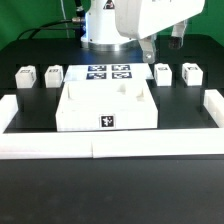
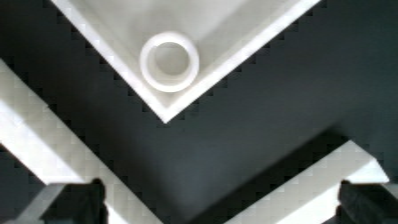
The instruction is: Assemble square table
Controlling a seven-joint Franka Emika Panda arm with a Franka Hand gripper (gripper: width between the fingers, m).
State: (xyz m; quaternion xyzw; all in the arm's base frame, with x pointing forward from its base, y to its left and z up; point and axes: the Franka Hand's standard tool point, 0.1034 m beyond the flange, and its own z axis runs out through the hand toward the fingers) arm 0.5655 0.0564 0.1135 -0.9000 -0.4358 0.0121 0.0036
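**Exterior view.** The tabletop (image 1: pixel 108 105), a smooth white square plastic panel with a raised rim, lies flat on the dark worktop (image 1: pixel 110 190). Four blocky tagged legs (image 1: pixel 52 74) stand behind the tabletop, two toward each side. The arm (image 1: pixel 150 15) rises behind the tabletop's far edge. The jaws can be made out here, at the upper right.

**Wrist view.** The jaws are released, fingertips (image 2: pixel 63 200) wide apart, gripping nothing. A tabletop corner (image 2: pixel 169 95) with a round socket (image 2: pixel 169 60) lies ahead, apart from the jaws. It points at the gap between them, so the approach probably runs along that line.

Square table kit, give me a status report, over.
Gripper open, empty. Flat white square plastic tabletop panel centred, legless. Four short blocky white legs loose, flanking the marker board. Nothing blocking.
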